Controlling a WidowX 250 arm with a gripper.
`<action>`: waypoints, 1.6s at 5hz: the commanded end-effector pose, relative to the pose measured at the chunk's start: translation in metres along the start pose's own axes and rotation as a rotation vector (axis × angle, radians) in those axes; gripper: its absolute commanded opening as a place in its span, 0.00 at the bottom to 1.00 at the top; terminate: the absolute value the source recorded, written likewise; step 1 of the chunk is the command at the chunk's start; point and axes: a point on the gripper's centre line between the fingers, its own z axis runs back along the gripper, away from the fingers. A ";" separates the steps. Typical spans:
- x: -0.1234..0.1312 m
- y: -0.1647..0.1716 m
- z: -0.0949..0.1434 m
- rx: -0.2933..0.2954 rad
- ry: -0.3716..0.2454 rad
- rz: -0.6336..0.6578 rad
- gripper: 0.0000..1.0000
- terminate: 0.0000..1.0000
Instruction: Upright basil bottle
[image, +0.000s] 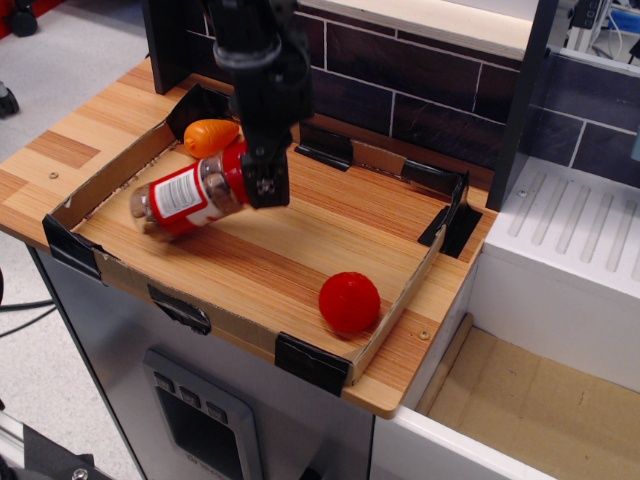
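Presently the hand is clamped on the cap end of the basil bottle, its black fingers set on either side of the red screw cap. The bottle is tilted: the cap end is raised and lies toward the back wall, while the clear base end slopes down toward the near left corner of the cardboard tray. Whether the base still touches the tray floor cannot be told from this view. The red-and-white label faces up and toward the camera, and the brownish contents show through the clear glass at the low end.

The tray is a shallow cardboard box with black tape at its corners, set on the wooden worktop. All further items are placed relative to the bottle. An orange carrot-shaped toy lies just behind the bottle, in the tray's far left corner, close to the cap but not clearly touching it. A red ball rests well apart from the bottle, toward the tray's near right edge. The black arm rises from the hand straight above the cap end. A dark tiled wall stands behind the tray.
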 end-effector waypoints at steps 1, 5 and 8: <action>0.013 0.014 0.048 0.059 -0.107 -0.001 0.00 0.00; 0.005 0.023 0.057 0.007 -0.413 -0.015 0.00 0.00; 0.006 0.039 0.077 0.038 -0.402 0.091 1.00 0.00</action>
